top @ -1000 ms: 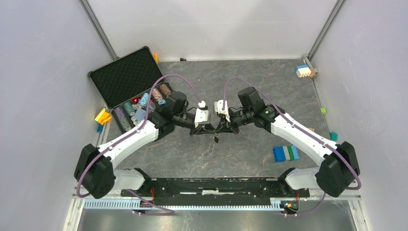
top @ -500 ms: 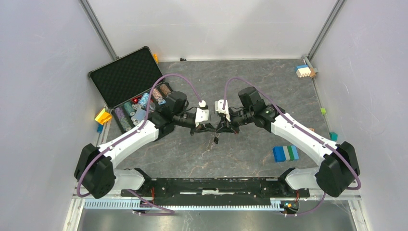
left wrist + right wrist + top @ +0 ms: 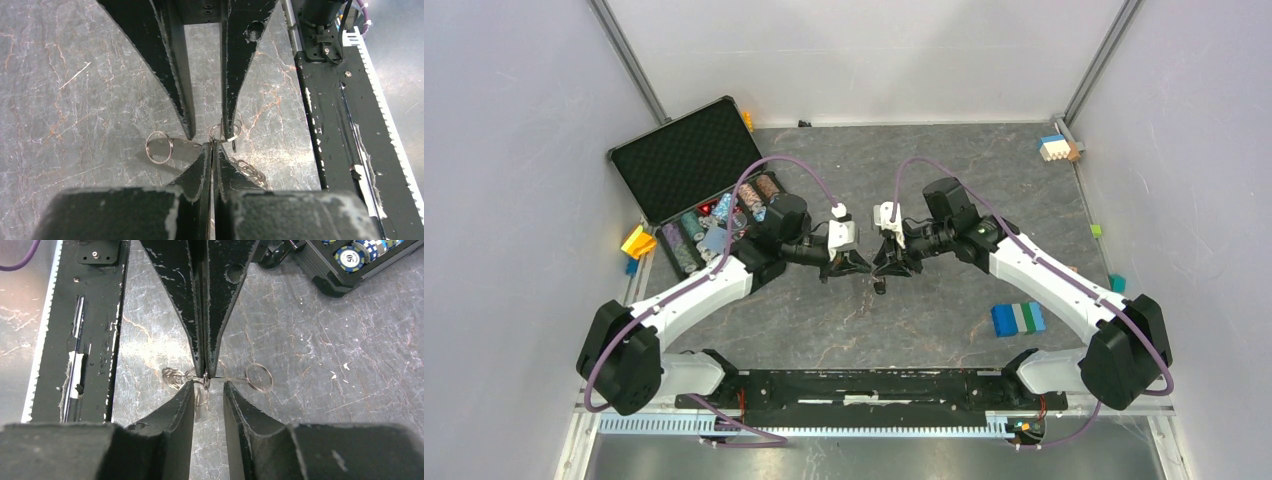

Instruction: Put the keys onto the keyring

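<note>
My left gripper [image 3: 856,268] [image 3: 212,146] is shut on the edge of a flat grey metal piece [image 3: 182,148], the keyring as far as I can tell. It carries a round wire ring [image 3: 158,147] at its outer end; no D shape shows. My right gripper [image 3: 885,270] [image 3: 208,385] is open, tip to tip with the left one. A small wire ring [image 3: 225,133] sits at one right finger [image 3: 231,120]. A small dark thing, likely the key [image 3: 879,288], hangs under it. A short chain [image 3: 248,170] lies below.
An open black case [image 3: 686,160] with poker chips [image 3: 350,257] stands at the back left. A yellow block [image 3: 637,241] lies beside it. A blue-green block [image 3: 1018,318] lies at the right, white-orange blocks [image 3: 1056,148] at the back right. The black base rail [image 3: 864,385] runs along the near edge.
The two grippers are still tip to tip at mid-table. The dark thing still hangs between them.
</note>
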You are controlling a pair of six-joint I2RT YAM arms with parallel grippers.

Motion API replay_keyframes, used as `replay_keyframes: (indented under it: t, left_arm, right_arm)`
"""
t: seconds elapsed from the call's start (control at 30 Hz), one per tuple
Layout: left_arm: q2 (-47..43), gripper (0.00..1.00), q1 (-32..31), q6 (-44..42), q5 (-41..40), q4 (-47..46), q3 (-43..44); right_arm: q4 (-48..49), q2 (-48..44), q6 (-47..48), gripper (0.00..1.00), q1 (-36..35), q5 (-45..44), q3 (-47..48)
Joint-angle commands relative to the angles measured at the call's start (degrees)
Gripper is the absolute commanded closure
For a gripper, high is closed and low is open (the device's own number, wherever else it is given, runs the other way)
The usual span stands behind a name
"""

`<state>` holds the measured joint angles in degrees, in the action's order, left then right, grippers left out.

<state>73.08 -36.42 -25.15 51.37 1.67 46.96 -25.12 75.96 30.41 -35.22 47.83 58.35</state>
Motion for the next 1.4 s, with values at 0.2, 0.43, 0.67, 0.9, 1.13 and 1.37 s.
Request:
replay_keyframes:
  t: [0.2,0.43,0.67,0.9,1.13,1.37]
  left_arm:
    - [-2.4,0.98,0.4,4.6,1.9,-6.4,-0.7]
    - [-2.5,0.98,0.5,4.4,1.4,-6.4,-0.9]
    - [-2.9,0.98,0.6,4.4,1.7,-6.4,-0.8]
    - [-3.1,0.98,0.6,6.9,1.2,-8.4,-1.2]
    - [-2.6,0.98,0.6,10.9,0.7,-11.7,-1.5]
    - [-2.3,0.98,0.7,12.9,1.5,-13.7,-2.0]
  right_arm:
    - [0.6,-1.3,1.2,0.62,2.2,3.1,-0.5]
    - [-1.2,-1.9,3.0,0.55,2.8,4.2,-0.2]
    - [-2.0,-0.9,3.3,0.74,2.9,5.7,-0.1]
    - [-1.1,0.3,2.9,0.81,3.0,6.9,-1.0]
    - [0.9,0.8,2.0,0.85,3.0,6.5,-2.6]
    - [2.7,1.4,0.8,0.87,3.0,6.9,-3.1]
